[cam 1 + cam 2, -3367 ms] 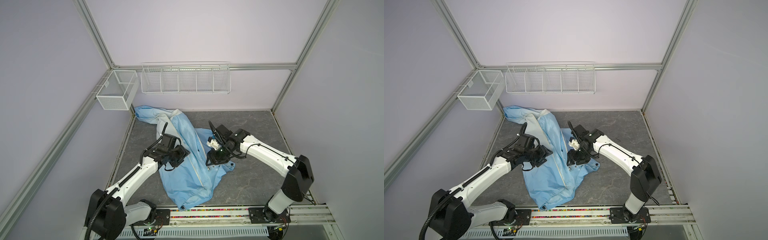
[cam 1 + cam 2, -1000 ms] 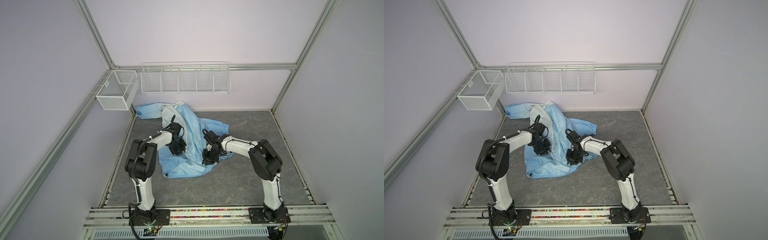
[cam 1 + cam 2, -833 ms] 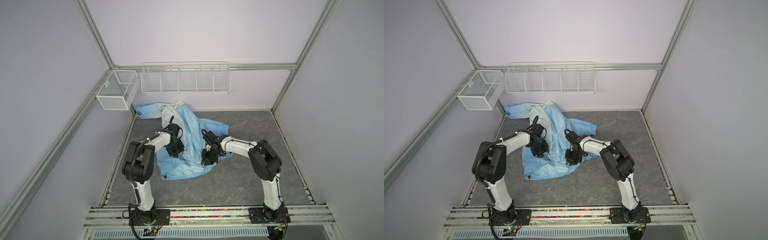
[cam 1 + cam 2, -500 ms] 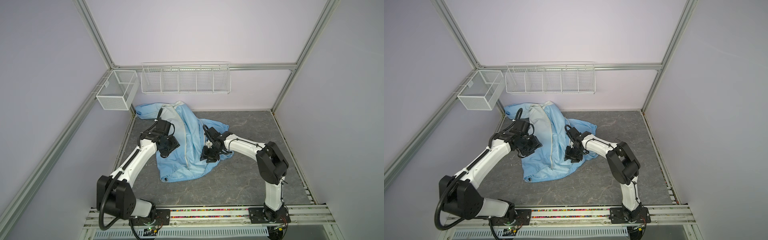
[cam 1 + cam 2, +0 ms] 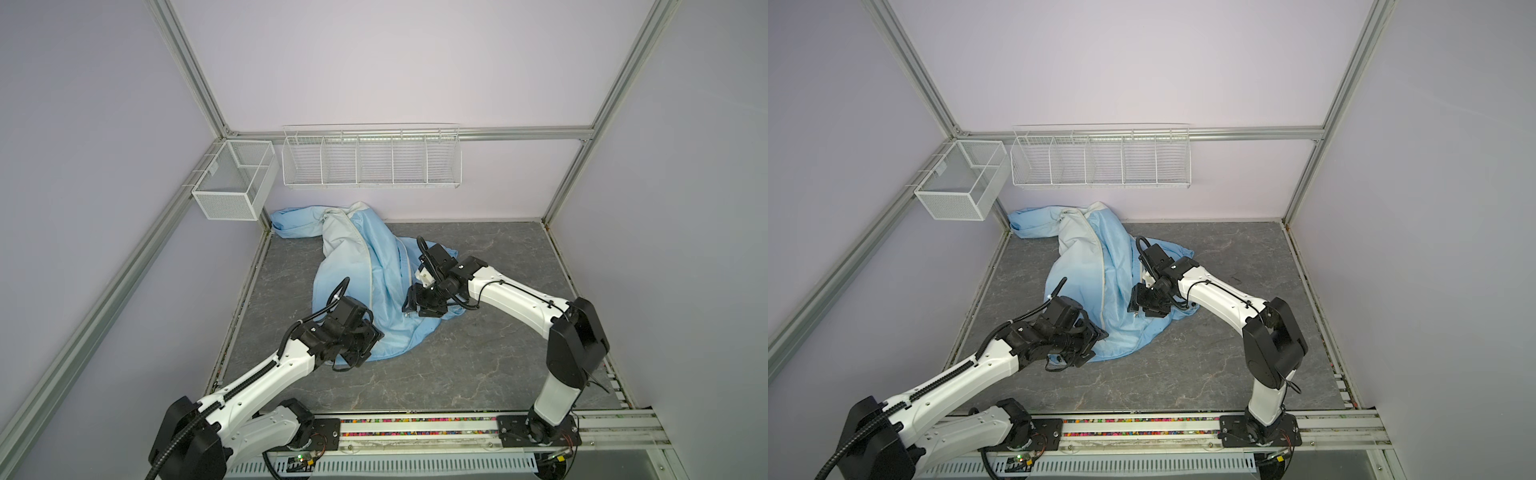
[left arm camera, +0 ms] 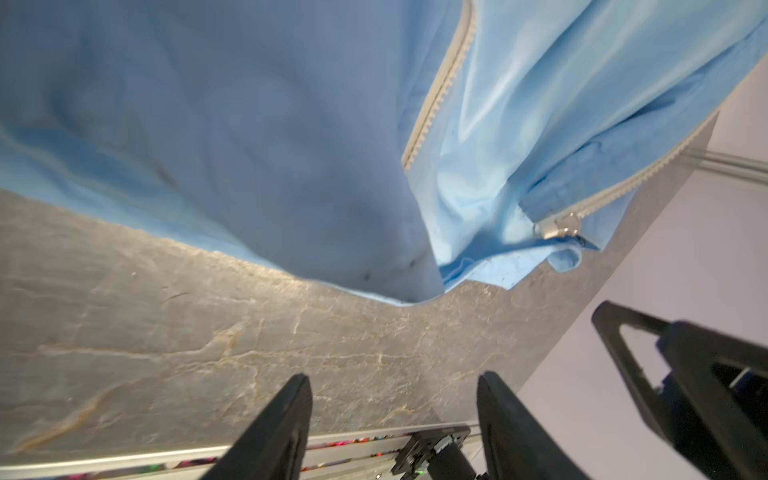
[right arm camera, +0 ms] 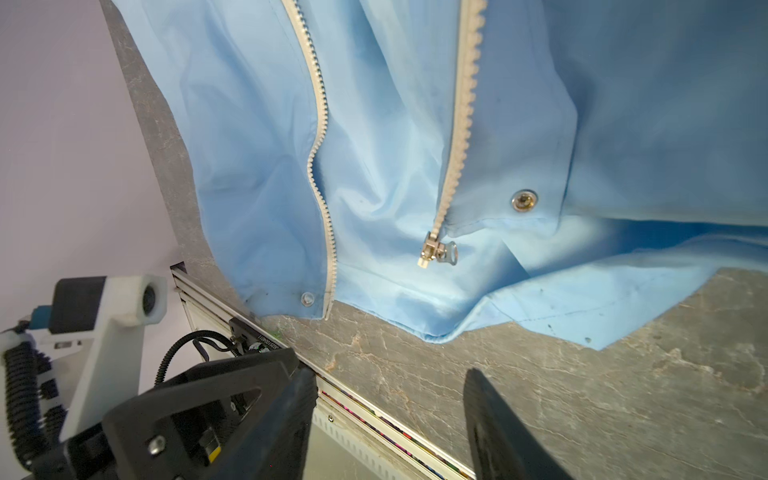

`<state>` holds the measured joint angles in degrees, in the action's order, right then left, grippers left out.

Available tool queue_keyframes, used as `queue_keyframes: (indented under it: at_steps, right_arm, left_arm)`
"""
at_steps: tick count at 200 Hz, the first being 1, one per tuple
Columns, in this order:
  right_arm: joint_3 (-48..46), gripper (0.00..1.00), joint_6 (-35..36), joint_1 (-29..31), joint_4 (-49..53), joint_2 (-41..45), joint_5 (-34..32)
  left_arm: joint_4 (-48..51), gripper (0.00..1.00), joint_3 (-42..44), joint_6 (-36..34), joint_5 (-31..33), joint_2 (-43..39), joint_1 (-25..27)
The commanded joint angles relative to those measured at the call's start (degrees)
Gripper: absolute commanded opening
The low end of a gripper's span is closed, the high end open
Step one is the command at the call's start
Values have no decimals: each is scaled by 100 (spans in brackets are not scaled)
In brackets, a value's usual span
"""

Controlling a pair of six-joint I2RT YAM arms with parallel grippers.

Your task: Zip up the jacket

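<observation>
The light-blue jacket lies crumpled on the grey table, running from the back left corner toward the middle in both top views. Its cream zipper is undone, the two halves lying apart. The metal slider sits at the bottom of one half, near the hem. My left gripper is open over bare table just short of the hem, nothing between its fingers. My right gripper is open too, over the table before the hem, near the slider. In a top view the left gripper is at the jacket's near-left corner and the right gripper at its right edge.
A white wire basket hangs on the left wall and a long wire rack on the back wall. The arm rail runs along the table's front edge. Snap studs sit by the hem.
Both grippers have opened and let go of the jacket. The left arm has drawn back toward the front, down to the hem's near-left corner. The right gripper has come down slightly.
</observation>
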<state>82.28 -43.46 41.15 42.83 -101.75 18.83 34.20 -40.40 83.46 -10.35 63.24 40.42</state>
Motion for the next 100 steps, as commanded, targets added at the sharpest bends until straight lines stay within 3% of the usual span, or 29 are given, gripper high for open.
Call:
queue_keyframes:
  at_steps: [1, 69, 100]
  right_arm:
    - [-196, 61, 6, 17, 108, 223, -56]
    - [-394, 62, -21, -87, 129, 504, -125]
    - [-381, 62, -18, -101, 173, 595, -138]
  left_arm:
    - [-450, 65, -265, 323, 261, 373, 19]
    - [-320, 63, -167, 88, 633, 928, -190]
    - [-452, 49, 79, -46, 635, 863, -462]
